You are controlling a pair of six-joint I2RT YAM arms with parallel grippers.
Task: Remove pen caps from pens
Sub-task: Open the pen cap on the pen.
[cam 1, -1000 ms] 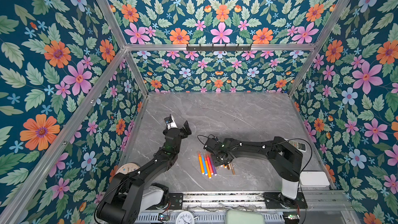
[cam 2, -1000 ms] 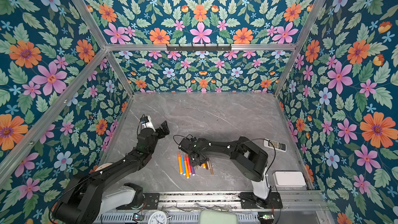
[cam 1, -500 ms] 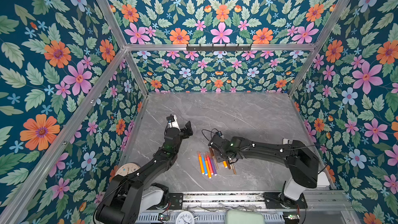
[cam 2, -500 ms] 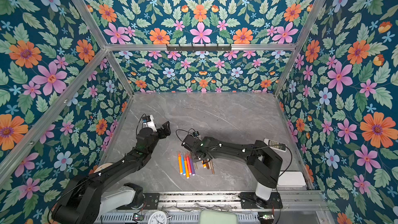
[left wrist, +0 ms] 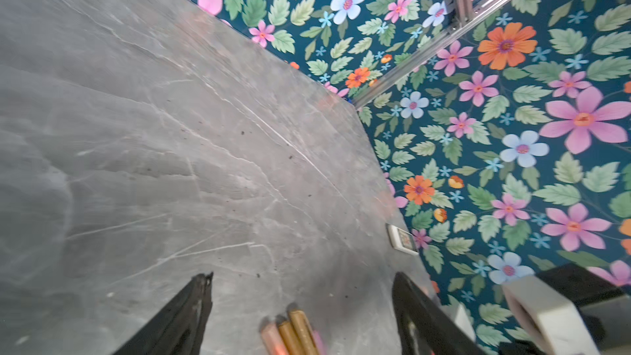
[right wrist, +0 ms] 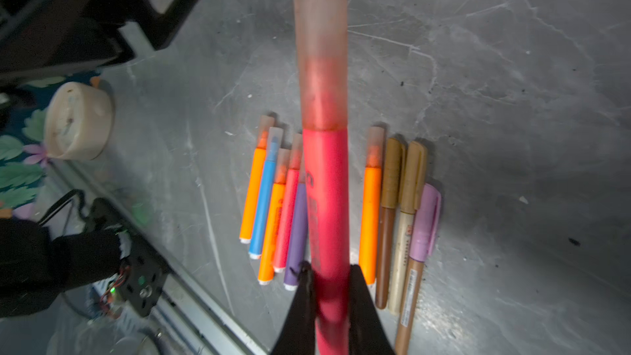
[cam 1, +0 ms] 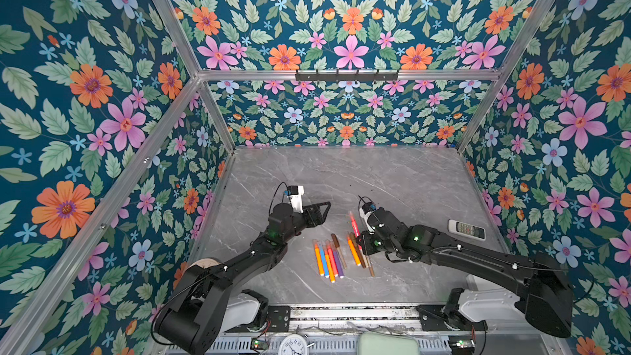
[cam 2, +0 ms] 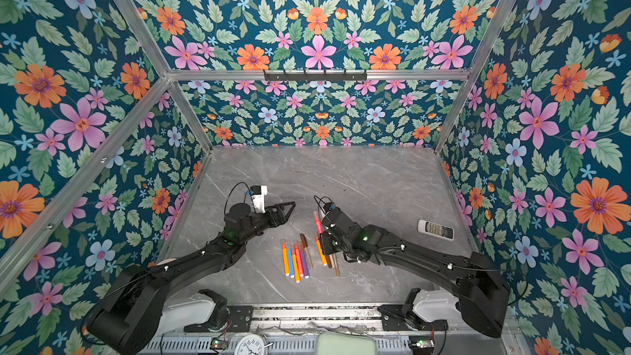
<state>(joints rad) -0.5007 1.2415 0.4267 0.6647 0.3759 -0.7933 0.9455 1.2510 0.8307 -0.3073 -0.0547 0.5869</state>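
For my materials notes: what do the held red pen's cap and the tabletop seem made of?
Cap: probably frosted translucent plastic; red shows dimly through it. Tabletop: grey, white-veined, faintly glossy; stone or printed laminate, I cannot tell which.

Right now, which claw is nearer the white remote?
Right. The right claw, shut on a red pen, is on the remote's side of the pens. The left claw, open, is farther away, past the red pen.

White remote rests on the grey tabletop.
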